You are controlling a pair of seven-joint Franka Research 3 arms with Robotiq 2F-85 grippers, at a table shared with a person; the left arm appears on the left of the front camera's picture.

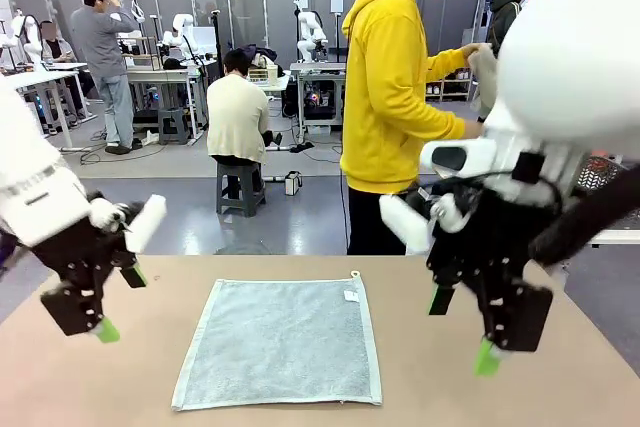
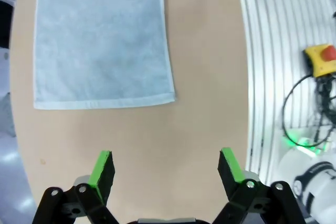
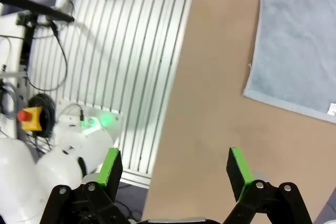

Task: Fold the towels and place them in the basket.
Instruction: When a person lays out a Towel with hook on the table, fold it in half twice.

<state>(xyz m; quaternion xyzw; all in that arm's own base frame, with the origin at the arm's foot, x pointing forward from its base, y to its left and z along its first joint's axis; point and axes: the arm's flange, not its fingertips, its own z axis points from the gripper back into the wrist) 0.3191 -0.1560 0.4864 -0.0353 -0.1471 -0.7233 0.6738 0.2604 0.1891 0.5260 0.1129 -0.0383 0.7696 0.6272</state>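
We see the pale blue-grey towel point(image 1: 280, 339) lying open and flat in the middle of the table point(image 1: 120, 392), with its long sides running from the near edge toward the far edge; we think it is spread out like this so that it is ready to be folded, and no fold has been made in it yet; a small white label point(image 1: 350, 295) sits at its far right corner, and that corner lies close to the far edge of the table; the left gripper point(image 1: 122, 304) hangs in the air over the left side of the table, and its jaws are wide apart with nothing between them; the right gripper point(image 1: 463, 328) hangs over the right side, also wide apart and holding nothing; we think they wait one on each side so that each can take its own side of the towel; both are apart from the cloth and neither one touches it; in the left wrist view the left gripper point(image 2: 165, 174) looks down on bare table, with the towel's edge a little way in front of its fingers; there is bare table on both sides of the towel, so each arm has room to come down and slide in; the near edge of the towel is close to the near edge of the table, so there is little room there; a person in a yellow top point(image 1: 390, 97) stands behind the far edge, turned sideways.
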